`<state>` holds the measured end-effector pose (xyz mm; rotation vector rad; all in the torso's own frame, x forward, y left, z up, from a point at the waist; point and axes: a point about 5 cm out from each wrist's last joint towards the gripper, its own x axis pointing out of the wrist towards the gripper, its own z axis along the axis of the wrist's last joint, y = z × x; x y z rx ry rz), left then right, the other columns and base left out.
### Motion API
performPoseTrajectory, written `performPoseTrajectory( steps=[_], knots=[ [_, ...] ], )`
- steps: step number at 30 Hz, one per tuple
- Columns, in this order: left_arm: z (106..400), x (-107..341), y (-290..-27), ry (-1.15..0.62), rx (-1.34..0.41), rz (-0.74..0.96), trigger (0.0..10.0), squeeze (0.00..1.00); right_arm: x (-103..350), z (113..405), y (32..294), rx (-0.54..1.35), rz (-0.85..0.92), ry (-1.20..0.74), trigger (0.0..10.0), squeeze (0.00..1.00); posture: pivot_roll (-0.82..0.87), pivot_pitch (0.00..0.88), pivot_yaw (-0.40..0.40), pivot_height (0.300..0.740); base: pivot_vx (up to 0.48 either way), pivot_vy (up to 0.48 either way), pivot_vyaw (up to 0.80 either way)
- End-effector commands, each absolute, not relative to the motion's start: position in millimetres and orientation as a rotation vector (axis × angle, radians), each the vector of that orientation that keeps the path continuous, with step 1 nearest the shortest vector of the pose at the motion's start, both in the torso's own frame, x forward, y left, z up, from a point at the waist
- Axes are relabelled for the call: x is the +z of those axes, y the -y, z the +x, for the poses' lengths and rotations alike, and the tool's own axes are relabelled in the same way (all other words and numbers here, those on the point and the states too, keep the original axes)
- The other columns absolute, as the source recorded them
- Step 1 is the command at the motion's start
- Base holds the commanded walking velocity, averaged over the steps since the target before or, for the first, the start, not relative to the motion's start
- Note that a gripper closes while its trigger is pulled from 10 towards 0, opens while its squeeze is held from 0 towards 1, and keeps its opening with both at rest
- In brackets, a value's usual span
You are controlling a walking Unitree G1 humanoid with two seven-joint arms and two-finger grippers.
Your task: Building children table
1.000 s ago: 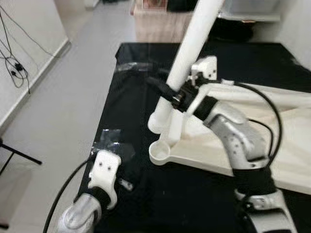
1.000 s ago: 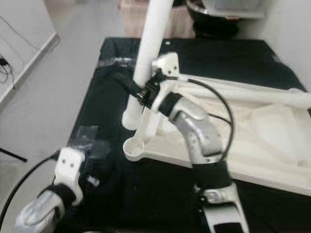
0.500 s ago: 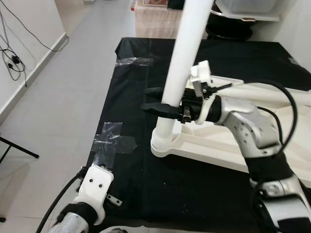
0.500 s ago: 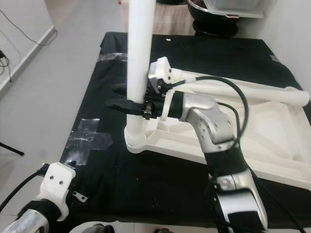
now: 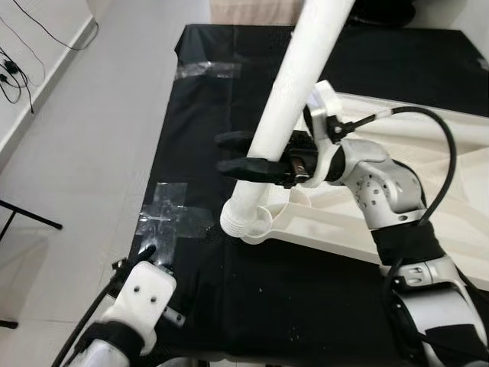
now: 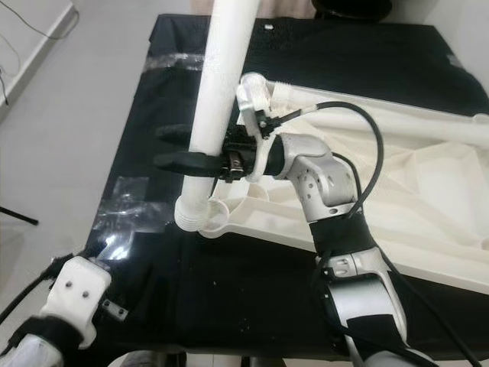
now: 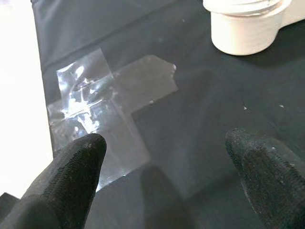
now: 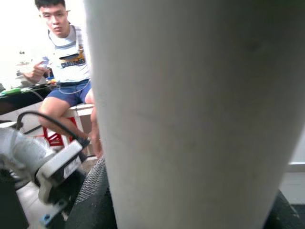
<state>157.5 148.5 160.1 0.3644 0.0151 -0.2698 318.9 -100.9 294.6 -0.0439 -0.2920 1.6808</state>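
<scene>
Black-clothed table [image 5: 191,115] | white leg [image 5: 294,92] tilted, threaded foot at tabletop [image 6: 428,191] corner socket | right gripper [image 5: 238,155] pinching leg low | left gripper [image 7: 164,176] spread, idle over tape [image 7: 102,114] | leg probably light, rigid, slippery: grip low.
</scene>
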Motion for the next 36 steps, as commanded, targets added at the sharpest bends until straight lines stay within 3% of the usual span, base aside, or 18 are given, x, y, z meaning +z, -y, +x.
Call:
performPoseTrajectory(
  steps=[1, 11, 29, 36],
  knots=[
    [152.5, 160.9, -148.4, -0.013, -0.291, 0.371, 10.0, 0.00, 298.4, 316.0, 99.6, 1.737, -0.082, 0.317, 10.0, 0.00, 0.14, 0.376, -0.016, 0.740, 0.000, 0.000, 0.00],
    [142.8, 165.7, -145.7, 0.005, -0.361, 0.331, 10.0, 0.00, 309.4, 315.7, 102.6, 1.826, -0.260, 0.308, 10.0, 0.00, 0.14, 0.400, -0.014, 0.740, 0.000, 0.000, 0.00],
    [131.6, 166.1, -138.2, -0.002, -0.409, 0.270, 10.0, 0.00, 302.9, 304.4, 86.7, 2.006, -0.416, 0.137, 10.0, 0.00, 0.12, 0.383, -0.026, 0.740, 0.000, 0.000, 0.00],
    [133.0, 166.3, -135.5, 0.007, -0.413, 0.258, 10.0, 0.00, 309.2, 307.9, 81.7, 2.028, -0.385, 0.101, 10.0, 0.00, 0.11, 0.383, -0.036, 0.740, 0.000, 0.000, 0.00]
  ],
)
